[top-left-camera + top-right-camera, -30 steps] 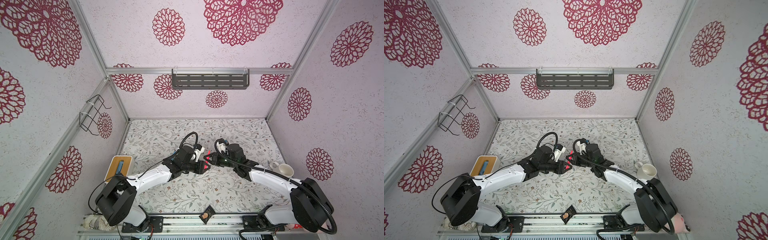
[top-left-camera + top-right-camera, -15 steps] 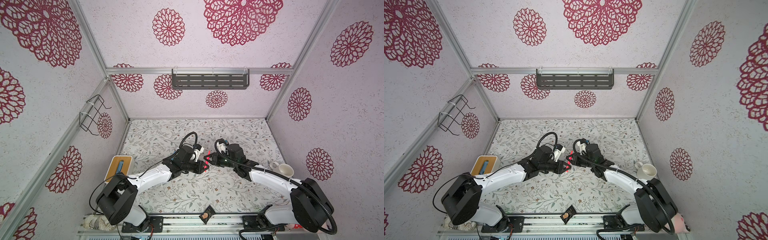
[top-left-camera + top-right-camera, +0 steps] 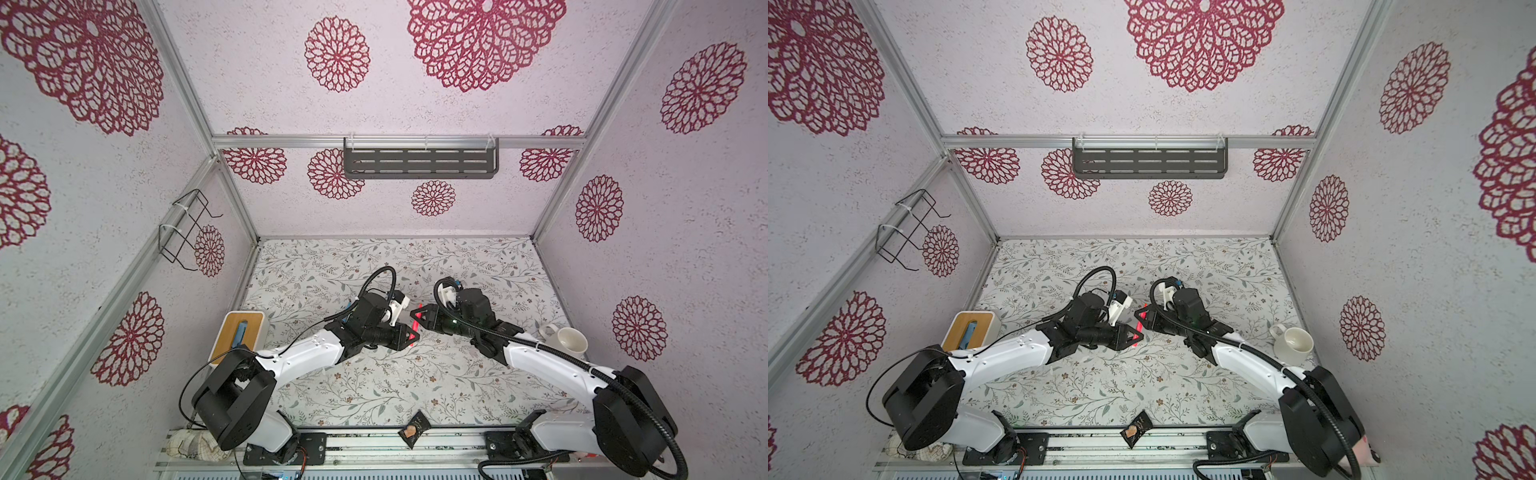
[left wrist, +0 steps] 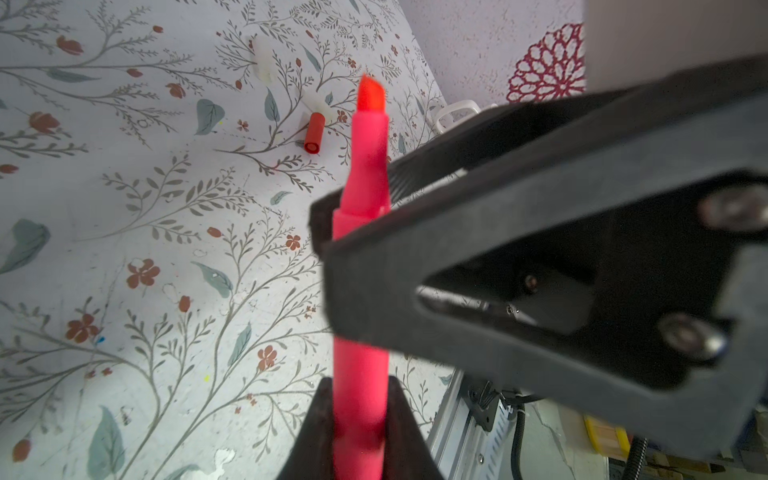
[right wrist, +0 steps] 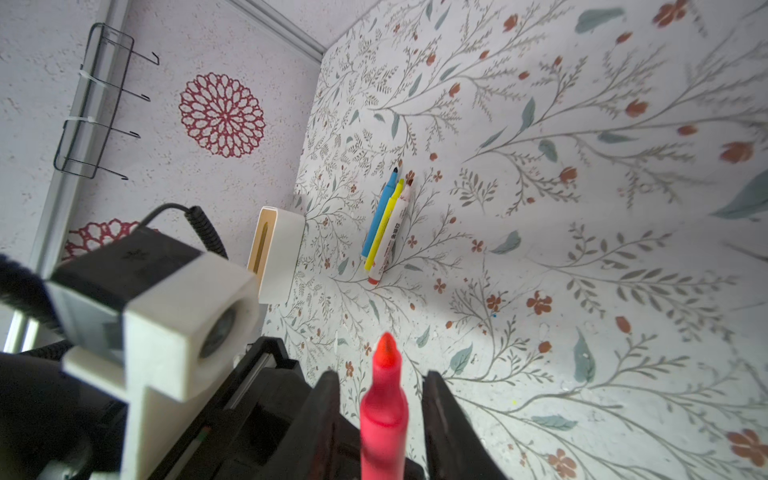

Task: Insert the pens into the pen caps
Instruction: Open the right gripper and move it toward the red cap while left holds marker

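Observation:
My left gripper (image 4: 360,399) is shut on the body of a pink pen (image 4: 365,174), whose orange tip is bare. In both top views the two grippers meet above the middle of the table. My right gripper (image 5: 381,376) is open around that pen (image 5: 384,407), with a gap on each side. Its big dark fingers (image 4: 457,257) cross the pen in the left wrist view. A red pen cap (image 4: 314,134) lies on the table beyond. A blue pen (image 5: 380,212), a yellow pen (image 5: 384,226) and a white-bodied pen (image 5: 395,226) lie side by side near the left.
A wood-topped white box (image 3: 241,332) stands at the table's left edge and a white mug (image 3: 567,340) at its right edge. A small dark packet (image 3: 415,428) lies on the front rail. Two pale stubby pieces (image 4: 262,62) lie past the red cap.
My right gripper has opened off the pink pen. My left gripper closed on the pen about a second ago and still holds it. Both arms have hardly moved.

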